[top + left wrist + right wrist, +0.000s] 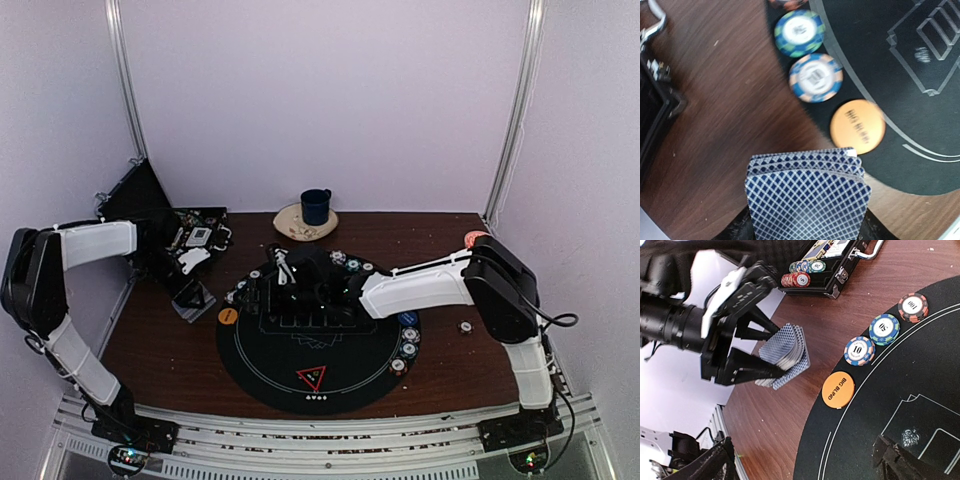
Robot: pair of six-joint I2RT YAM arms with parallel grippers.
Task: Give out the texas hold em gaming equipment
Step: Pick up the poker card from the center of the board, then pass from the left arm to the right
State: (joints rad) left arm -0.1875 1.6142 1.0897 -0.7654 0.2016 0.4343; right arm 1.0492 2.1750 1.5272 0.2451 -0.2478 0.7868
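Observation:
My left gripper [192, 297] is shut on a deck of blue-backed playing cards [807, 200], held over the wood just left of the black round mat [345, 360]. The right wrist view shows the same deck [785, 355] fanned slightly between the dark fingers. On the mat's left rim lie an orange "BIG BLIND" button [838, 389] and striped chips marked 10 [859, 350], 50 [884, 329] and 100 [913, 307]. My right gripper [800, 465] hangs open over the mat, with nothing between its fingers. A red-edged black triangle marker [311, 378] sits at the mat's near edge.
A black open case [832, 265] with more chips stands at the back left. A dark blue mug [316, 206] rests on a small patterned bowl [295, 228] behind the mat. More chips line the mat's right rim [408, 335]. A small object [465, 326] lies at the right.

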